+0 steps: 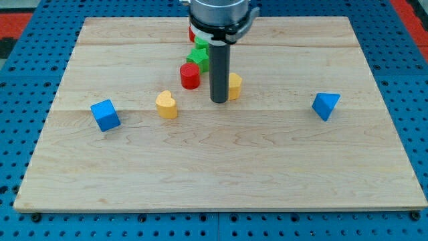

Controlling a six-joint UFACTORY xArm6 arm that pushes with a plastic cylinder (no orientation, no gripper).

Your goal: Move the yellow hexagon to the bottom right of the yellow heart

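Observation:
The yellow heart [166, 104] lies left of the board's middle. The yellow hexagon [235, 86] sits right of it and a little higher, partly hidden behind my rod. My tip [219, 101] rests on the board just at the hexagon's left side, touching or nearly touching it, and well right of the heart.
A red cylinder [190, 75] stands just left of the rod. A green block [198, 56] and another red block [192, 33] lie above it, partly hidden by the arm. A blue cube [105, 115] is at the left, a blue triangular block [326, 105] at the right.

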